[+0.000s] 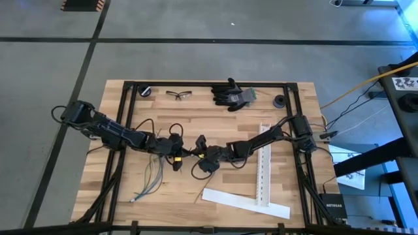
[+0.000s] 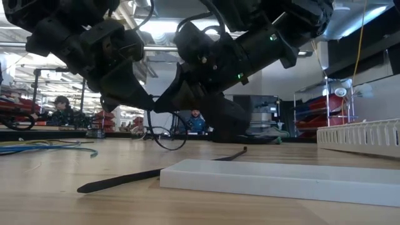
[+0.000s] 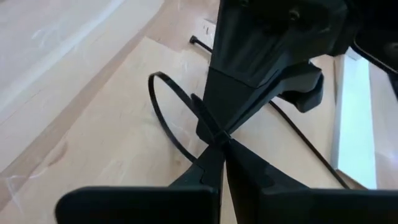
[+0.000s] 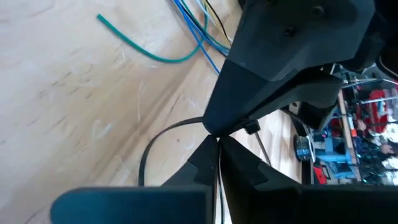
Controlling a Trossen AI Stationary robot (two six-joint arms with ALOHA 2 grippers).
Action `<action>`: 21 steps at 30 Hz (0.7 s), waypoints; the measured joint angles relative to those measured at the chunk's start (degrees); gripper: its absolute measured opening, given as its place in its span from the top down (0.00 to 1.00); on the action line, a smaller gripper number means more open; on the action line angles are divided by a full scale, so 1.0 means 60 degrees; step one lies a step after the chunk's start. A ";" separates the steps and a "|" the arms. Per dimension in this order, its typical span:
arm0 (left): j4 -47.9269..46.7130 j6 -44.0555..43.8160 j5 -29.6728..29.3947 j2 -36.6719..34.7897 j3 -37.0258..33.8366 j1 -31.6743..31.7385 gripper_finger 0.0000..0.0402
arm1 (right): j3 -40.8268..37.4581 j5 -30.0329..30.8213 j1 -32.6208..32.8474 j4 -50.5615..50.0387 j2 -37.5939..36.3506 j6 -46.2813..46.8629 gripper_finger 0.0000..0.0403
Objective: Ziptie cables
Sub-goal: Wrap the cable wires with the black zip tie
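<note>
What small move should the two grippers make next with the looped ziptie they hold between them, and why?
Probably open the left gripper and keep the right one shut. Both the left gripper and the right gripper are shut on the looped ziptie, fingertip to fingertip above the table, but the cables lie apart on the wood, outside the loop. A second ziptie lies flat, unused.

Mid-table was crowded: both arms met there, left end effector [image 1: 185, 149] and right end effector [image 1: 196, 151] tip to tip, closed on a looped ziptie [image 2: 164, 137]. The cables [image 1: 151, 176] blocked the left front, white strips [image 1: 245, 202] the right front; glasses and a black glove lay behind the arms
</note>
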 joint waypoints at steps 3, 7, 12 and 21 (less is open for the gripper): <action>0.0038 0.0092 0.0124 0.0115 0.0000 0.0005 1.00 | -0.0018 0.0099 -0.0029 0.0394 0.0069 0.0364 1.00; 0.0102 0.0196 0.0145 0.0271 0.0004 0.0037 1.00 | -0.0004 0.0288 -0.0065 0.0900 0.0299 0.0659 1.00; 0.0113 0.0302 0.0275 0.0305 -0.0005 0.0134 1.00 | 0.0024 0.0108 0.0004 0.0860 0.0496 0.0947 1.00; 0.0073 0.0520 0.0441 0.0325 -0.0025 0.0300 1.00 | 0.0025 0.0428 -0.0003 0.1037 0.0738 0.0888 1.00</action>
